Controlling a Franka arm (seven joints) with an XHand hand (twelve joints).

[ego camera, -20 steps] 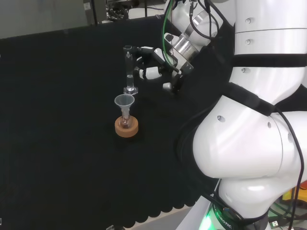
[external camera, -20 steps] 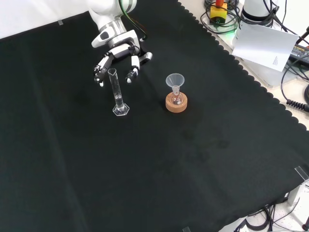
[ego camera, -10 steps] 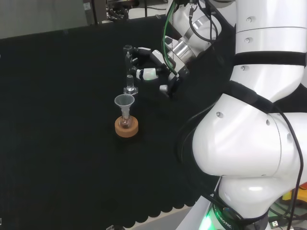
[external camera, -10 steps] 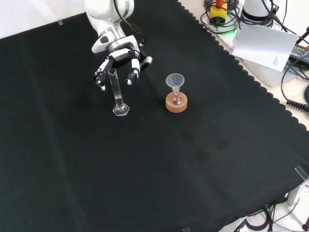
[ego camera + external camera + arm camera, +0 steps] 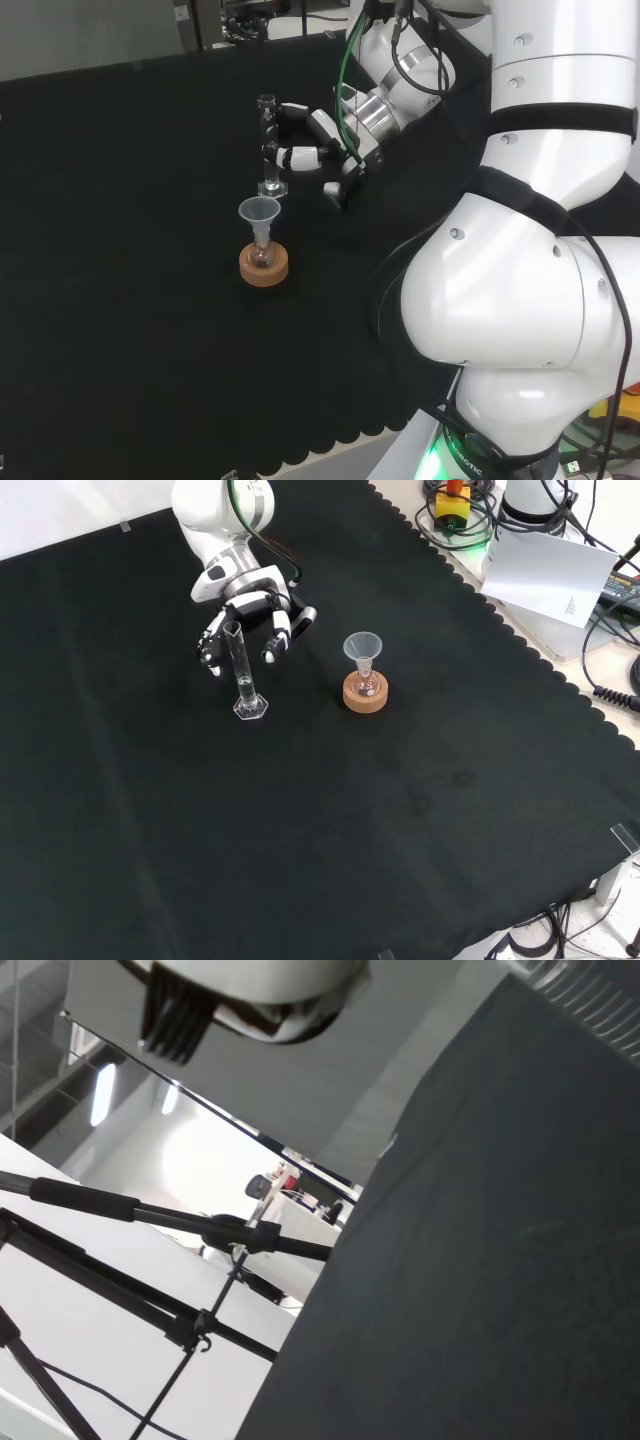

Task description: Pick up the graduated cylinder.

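Graduated cylinder (image 5: 240,665) upright, ungrasped | my hand (image 5: 247,620) spread around its top | should close evenly, avoid tipping.

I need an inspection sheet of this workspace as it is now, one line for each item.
Surface: black cloth over the bench, scalloped edge.
Job's things: graduated cylinder upright on its base, not lifted.
Clutter: funnel in a small flask on a cork ring, to the cylinder's right in the front view.
Hand: hand at the cylinder's upper part, fingers spread on either side, not closed.
Cables: black cables beyond the cloth's right edge.
Surroundings: white paper sheet; tripod in the wrist view.
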